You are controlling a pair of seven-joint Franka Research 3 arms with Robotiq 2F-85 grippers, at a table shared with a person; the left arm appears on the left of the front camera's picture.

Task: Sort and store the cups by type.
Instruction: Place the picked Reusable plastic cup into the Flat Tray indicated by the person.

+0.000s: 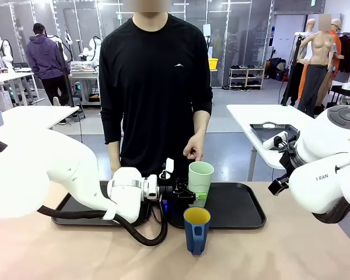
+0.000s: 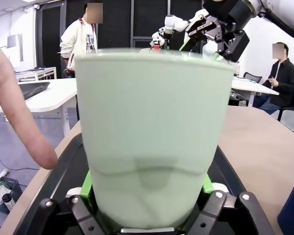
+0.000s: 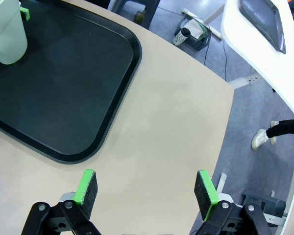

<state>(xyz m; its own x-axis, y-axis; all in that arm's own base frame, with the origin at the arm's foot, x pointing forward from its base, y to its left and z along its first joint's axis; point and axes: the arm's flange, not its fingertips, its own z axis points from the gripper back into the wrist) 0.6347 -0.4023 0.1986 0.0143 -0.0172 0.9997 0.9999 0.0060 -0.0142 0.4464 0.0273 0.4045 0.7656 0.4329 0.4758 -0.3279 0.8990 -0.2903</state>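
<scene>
The tall pale green tumbler point(image 1: 201, 176) stands upright on the left part of a black tray point(image 1: 239, 205). My left gripper point(image 1: 193, 197) reaches in from the left with its green pads on either side of the tumbler's base. In the left wrist view the tumbler point(image 2: 149, 142) stands between the pads point(image 2: 86, 191), which sit close against its wall; whether they press on it I cannot tell. The dark blue mug point(image 1: 196, 229), yellow inside, stands on the table in front of the tray, handle towards me. My right gripper point(image 3: 147, 188) hangs open over bare table beside the tray point(image 3: 63, 88).
A person stands at the far side, one hand point(image 1: 193, 149) just behind the tumbler; a finger point(image 2: 19, 122) shows in the left wrist view. A second black tray point(image 1: 76, 211) lies to the left, partly under my left arm. The table's curved right edge point(image 3: 220, 147) is near my right gripper.
</scene>
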